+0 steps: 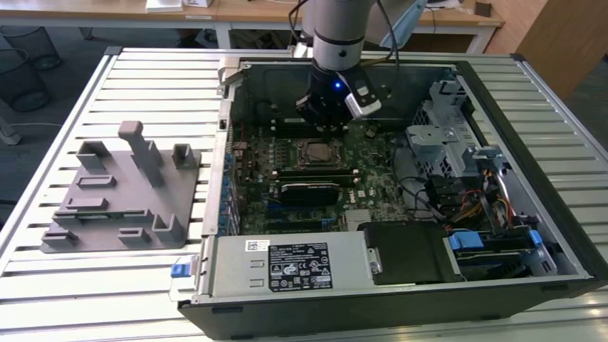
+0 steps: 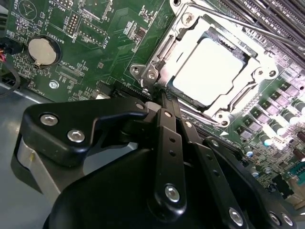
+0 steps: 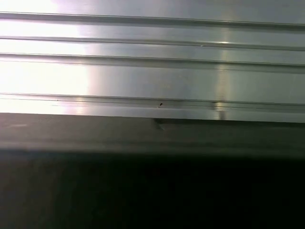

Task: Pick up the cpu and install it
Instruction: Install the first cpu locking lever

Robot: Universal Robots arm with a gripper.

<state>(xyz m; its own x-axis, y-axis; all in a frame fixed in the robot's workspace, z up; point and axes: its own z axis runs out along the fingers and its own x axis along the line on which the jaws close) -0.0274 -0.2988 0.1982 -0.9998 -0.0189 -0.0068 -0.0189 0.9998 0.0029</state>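
Note:
The cpu (image 2: 209, 67), a thin square chip with a bright silvery top, lies flat inside the metal socket frame (image 2: 143, 71) on the green motherboard (image 2: 86, 47). In the exterior view the cpu (image 1: 315, 150) sits mid-board in the open computer case (image 1: 399, 285). My gripper (image 2: 165, 95) hovers just beside the socket's edge, its black fingers (image 2: 167, 124) pressed together with nothing between them. From the exterior view the gripper (image 1: 328, 130) hangs a little above and behind the socket.
A grey plastic fixture with upright posts (image 1: 124, 192) stands on the ribbed metal table (image 1: 57, 285) at the exterior view's left. Inside the case are a power supply (image 1: 285, 265), drive cages (image 1: 446, 135) and cables (image 1: 465, 206). Ribbed metal (image 3: 152, 71) shows in the first wrist view.

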